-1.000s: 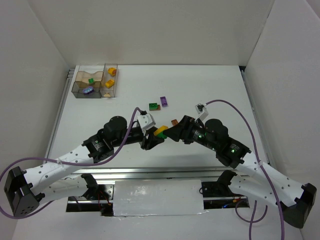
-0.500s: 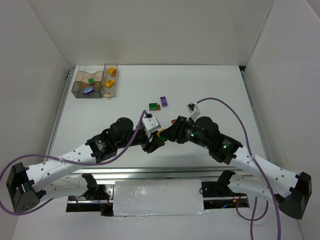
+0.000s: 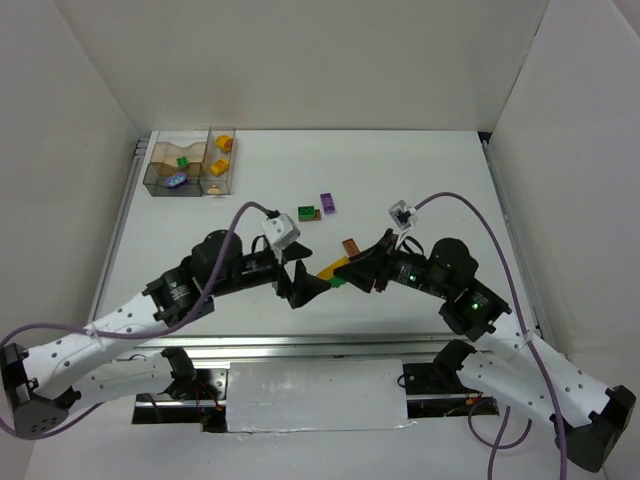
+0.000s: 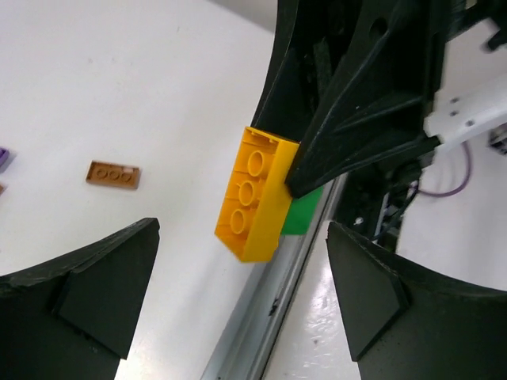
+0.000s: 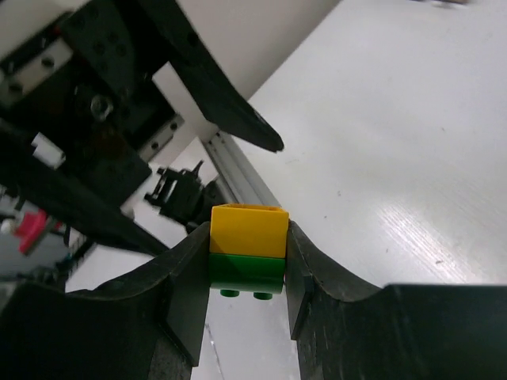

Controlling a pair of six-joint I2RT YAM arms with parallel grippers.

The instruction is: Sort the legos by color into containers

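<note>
A yellow lego [image 5: 248, 229] stacked on a green lego [image 5: 247, 273] sits pinched between the fingers of my right gripper [image 5: 247, 253], which is shut on the pair. From above, the stack [image 3: 330, 272] hangs over the table's near middle. My left gripper [image 4: 242, 226] stands wide open, facing the yellow lego [image 4: 257, 194] without touching it; from above the left gripper [image 3: 306, 281] is just left of the stack. The containers [image 3: 160, 178] stand at the far left with several legos inside. Loose legos lie mid-table: green [image 3: 305, 213], purple [image 3: 327, 203], brown [image 3: 349, 246].
The metal rail of the table's near edge [image 4: 261, 332] runs on the near side of both grippers. The narrower bin [image 3: 228, 175] holds orange and yellow pieces. The wider bin's tan insert [image 3: 190, 150] has a green and a purple-blue piece. White walls enclose the table.
My left gripper has opened and let go of the yellow lego. My right gripper has shut on the yellow and green stack and holds it.
</note>
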